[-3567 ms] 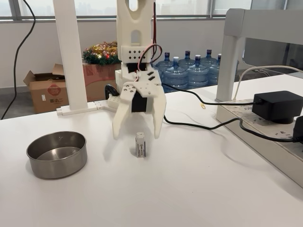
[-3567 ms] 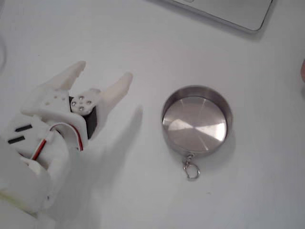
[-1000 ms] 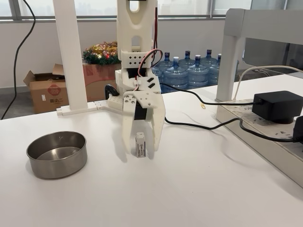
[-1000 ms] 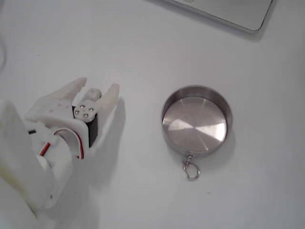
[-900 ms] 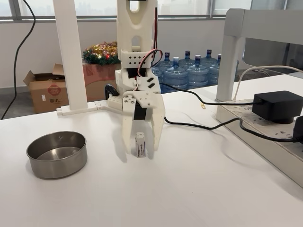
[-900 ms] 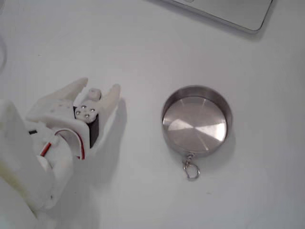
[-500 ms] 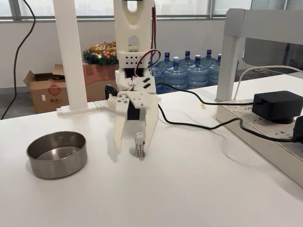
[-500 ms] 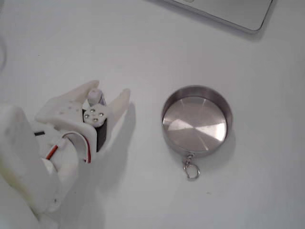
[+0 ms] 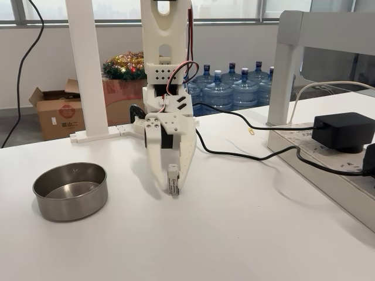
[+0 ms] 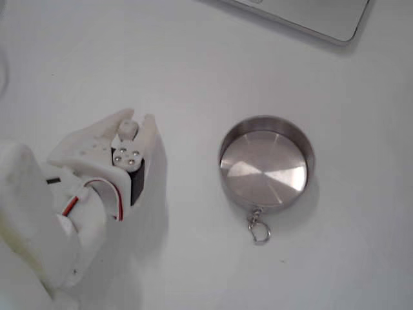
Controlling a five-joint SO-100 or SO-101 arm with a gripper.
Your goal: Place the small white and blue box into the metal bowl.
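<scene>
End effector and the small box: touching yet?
Touching. In both fixed views the end effector has its fingers pressed on either side of the small box, no gap.

A: Daylight enters through the windows (image 9: 234, 7) behind the arm; the side-on fixed view is sharp and evenly lit.

B: Confirmed. Shadows on the bench (image 9: 234, 234) are soft. The top-down fixed view is blurred and washed out, with a bright reflection inside the metal bowl (image 10: 266, 168).

Tiny white box with blue label (image 9: 173, 181): you have one, between the fingers.
Round brushed-steel bowl (image 9: 70, 191): one, left of them.
Blue water jugs (image 9: 245, 88): about six, behind.
</scene>
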